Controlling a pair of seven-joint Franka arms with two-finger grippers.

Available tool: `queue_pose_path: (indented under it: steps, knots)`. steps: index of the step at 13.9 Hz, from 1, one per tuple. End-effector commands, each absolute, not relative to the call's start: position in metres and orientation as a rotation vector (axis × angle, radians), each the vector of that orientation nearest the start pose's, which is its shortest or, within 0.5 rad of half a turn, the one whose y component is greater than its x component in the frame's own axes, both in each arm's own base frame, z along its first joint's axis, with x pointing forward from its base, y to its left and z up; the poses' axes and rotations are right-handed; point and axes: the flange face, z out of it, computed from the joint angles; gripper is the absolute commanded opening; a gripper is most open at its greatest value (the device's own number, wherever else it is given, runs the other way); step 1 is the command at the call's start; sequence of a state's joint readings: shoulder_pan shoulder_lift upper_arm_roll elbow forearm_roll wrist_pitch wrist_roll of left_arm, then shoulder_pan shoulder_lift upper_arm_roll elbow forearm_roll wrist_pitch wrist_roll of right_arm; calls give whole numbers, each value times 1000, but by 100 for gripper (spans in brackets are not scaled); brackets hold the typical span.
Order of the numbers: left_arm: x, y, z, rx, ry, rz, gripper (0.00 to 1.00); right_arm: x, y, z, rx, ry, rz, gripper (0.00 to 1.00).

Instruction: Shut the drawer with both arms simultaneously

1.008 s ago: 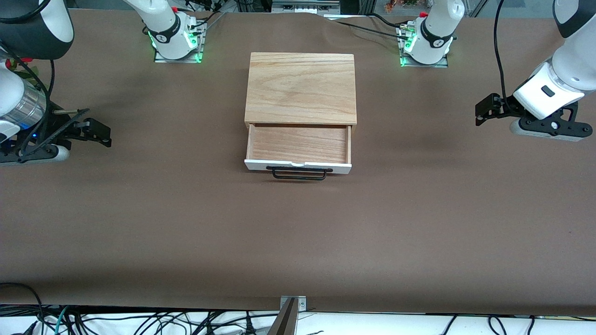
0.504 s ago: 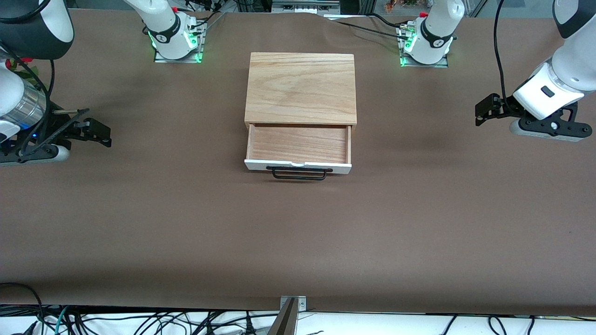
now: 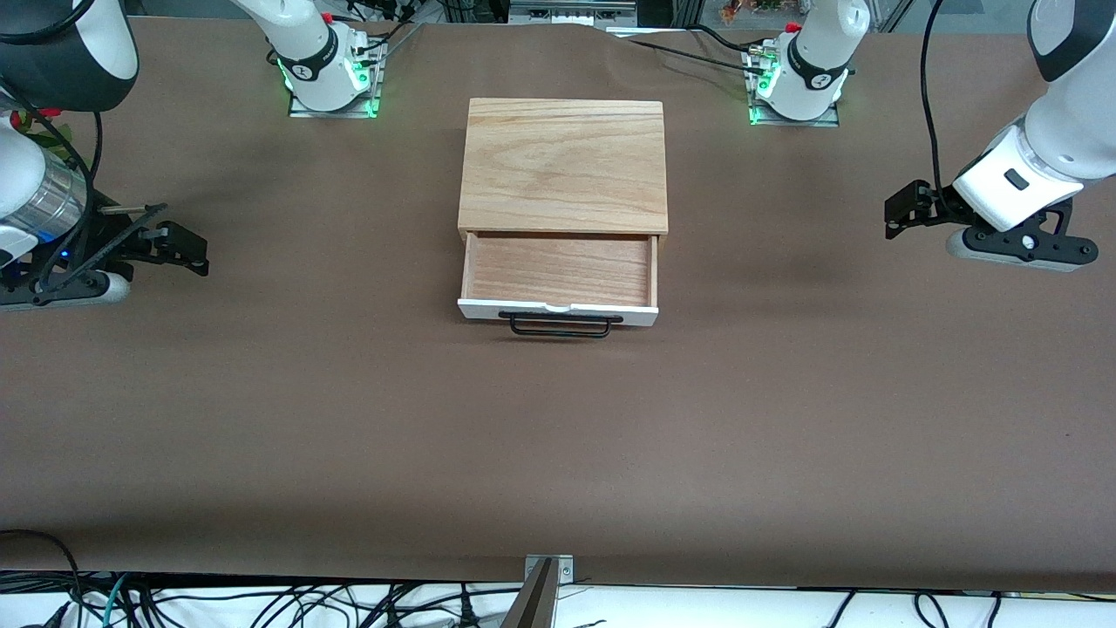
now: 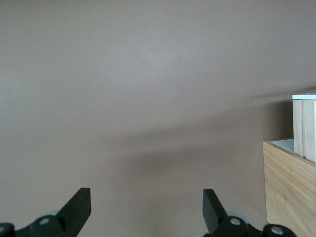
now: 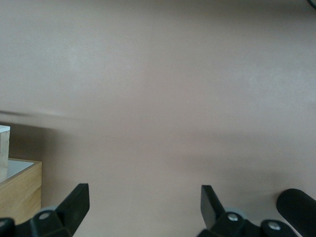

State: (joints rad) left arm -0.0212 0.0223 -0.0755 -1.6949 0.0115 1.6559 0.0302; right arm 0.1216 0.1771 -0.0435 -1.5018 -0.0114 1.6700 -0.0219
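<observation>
Both pincers stood spread wide and empty, touching nothing: the left gripper (image 3: 902, 212) hovered over the brown table (image 3: 349, 419) toward the left arm's end, the right gripper (image 3: 179, 246) over the right arm's end. Between them, well apart from both, the drawer (image 3: 558, 279) stood pulled out of its light oak box (image 3: 563, 166), its white front panel (image 3: 558, 311) and black wire handle (image 3: 560, 325) facing the front camera.

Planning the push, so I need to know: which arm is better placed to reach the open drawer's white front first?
Neither, clearly. The left gripper and right gripper both hang open over bare table at opposite ends, similarly far from the drawer, which is pulled out.
</observation>
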Motion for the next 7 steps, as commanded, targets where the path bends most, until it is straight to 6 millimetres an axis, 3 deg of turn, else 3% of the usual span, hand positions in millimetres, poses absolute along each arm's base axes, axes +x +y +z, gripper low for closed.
queue_pose_path:
  steps: [1, 5, 7]
  knots:
    - [566, -50, 564, -3110, 233, 107, 100, 611, 51, 566, -3151, -149, 9, 100]
    - [567, -49, 559, -3110, 231, 121, 100, 611, 51, 566, -3151, -149, 9, 100]
    - [567, -58, 560, -3122, 251, 120, 100, 611, 50, 566, -3151, -147, 9, 100]
